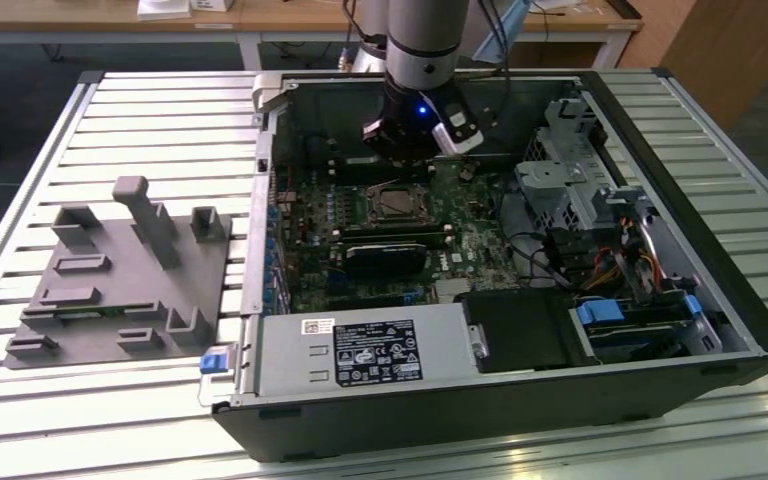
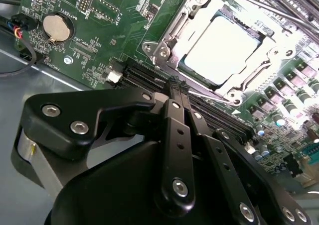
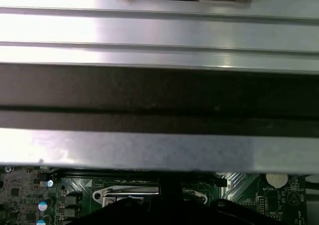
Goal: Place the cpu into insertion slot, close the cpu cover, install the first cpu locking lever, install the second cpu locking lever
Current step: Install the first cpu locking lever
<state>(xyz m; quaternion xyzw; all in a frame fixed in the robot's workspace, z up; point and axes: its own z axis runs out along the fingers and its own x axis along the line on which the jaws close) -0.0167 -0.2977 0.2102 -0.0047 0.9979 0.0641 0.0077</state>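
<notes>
Cpu (image 2: pixel 222 48) seated in insertion slot (image 2: pixel 174 68) mid-motherboard, cpu cover (image 2: pixel 239 88) down over it. Gripper (image 2: pixel 178 88) fingers pressed together, empty, just beside socket. Chip light, rigid, fragile; hold by edges only.

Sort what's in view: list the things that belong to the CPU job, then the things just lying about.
Job:
cpu, seated in the insertion slot
cpu cover around it
claw, fingers together, empty, near the slot

Lying about:
grey fixture block on the table
round coin battery
black memory slots
</notes>
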